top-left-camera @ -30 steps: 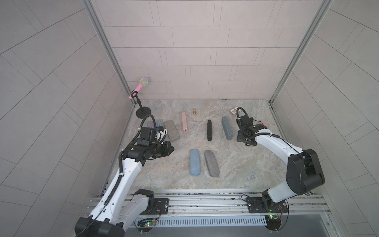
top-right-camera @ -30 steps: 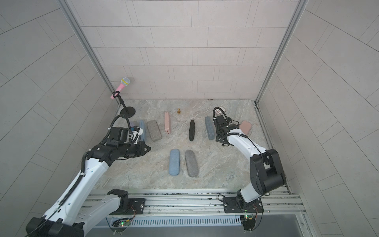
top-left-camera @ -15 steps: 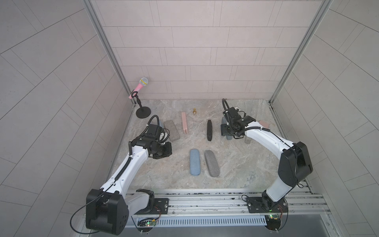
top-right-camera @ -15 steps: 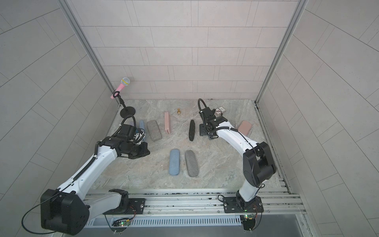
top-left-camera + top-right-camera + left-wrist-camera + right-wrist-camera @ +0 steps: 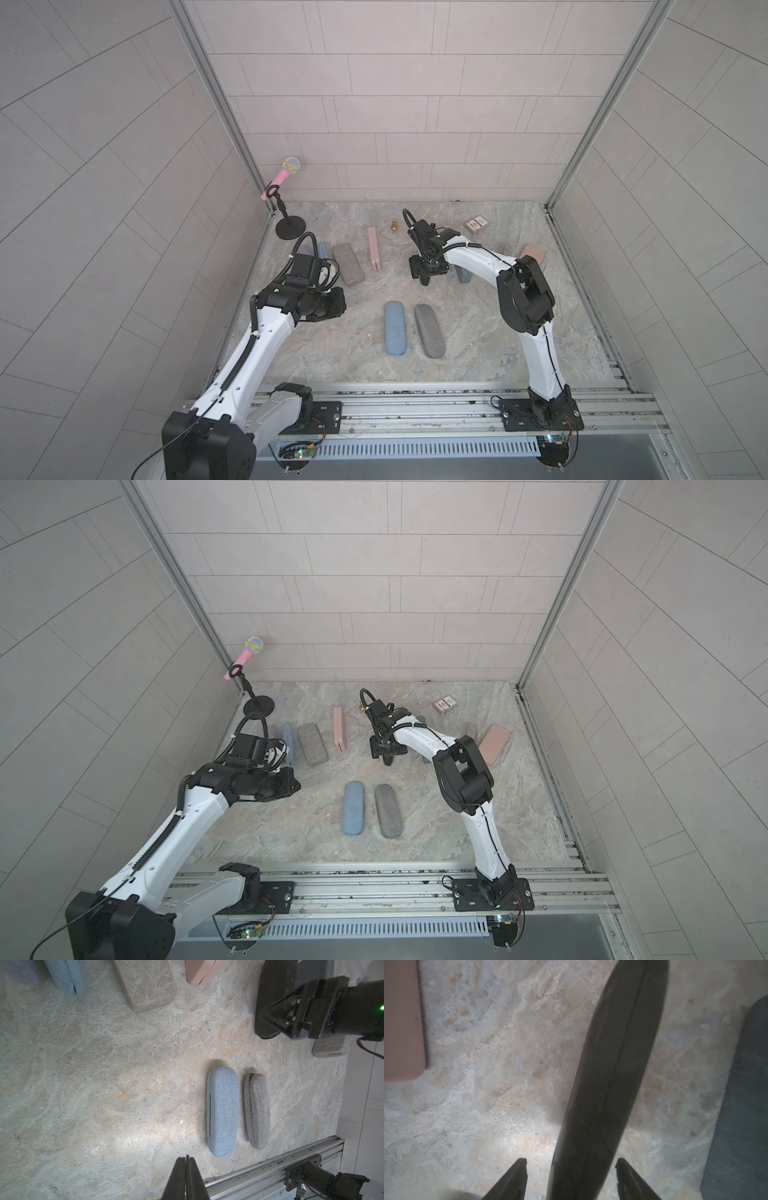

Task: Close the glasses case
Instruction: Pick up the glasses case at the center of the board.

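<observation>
Right claw [image 5: 571, 1160] spread open astride the black glasses case [image 5: 616, 1053].
The case lies mid-way across the desk [image 5: 332, 357], between a pink case [image 5: 402, 1022] and a blue-grey case [image 5: 741, 1105]; the left claw [image 5: 186, 1159] hangs apart, pinched closed on nothing.

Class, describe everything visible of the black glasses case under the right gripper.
The black glasses case is long, slim and smooth, with a thin seam along its length that looks shut. It lies on the marbled table between a pink case and a blue-grey case. The open fingers of the right gripper straddle one end without visibly touching.
</observation>
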